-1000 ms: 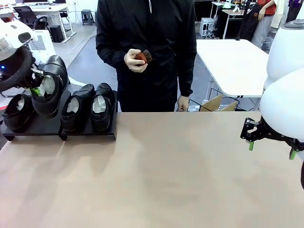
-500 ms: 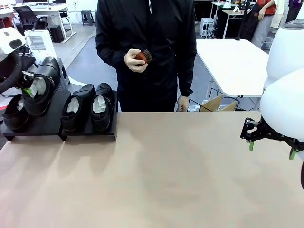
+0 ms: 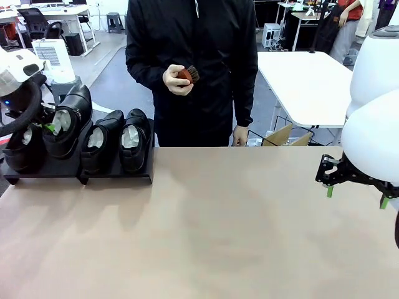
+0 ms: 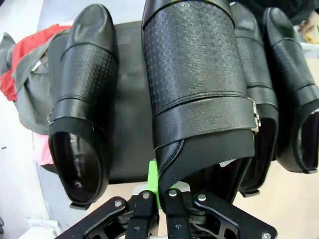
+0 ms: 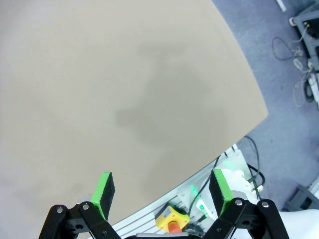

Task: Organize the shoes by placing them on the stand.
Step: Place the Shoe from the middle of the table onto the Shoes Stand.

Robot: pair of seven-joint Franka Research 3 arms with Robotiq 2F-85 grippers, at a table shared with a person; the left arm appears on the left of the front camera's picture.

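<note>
Glossy leather is slippery: your left hand is clamping the shoe by its stiff heel collar, upper left; right hand is hanging apart.

stand: far-left on table | shoes: side by side on it

Grey floor, a white table at right, desks and chairs beyond.

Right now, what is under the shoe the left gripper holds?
The stand lies under the held shoe, with another shoe beside it. The left gripper is shut on its heel rim. Whether the sole touches the stand is hidden.
</note>
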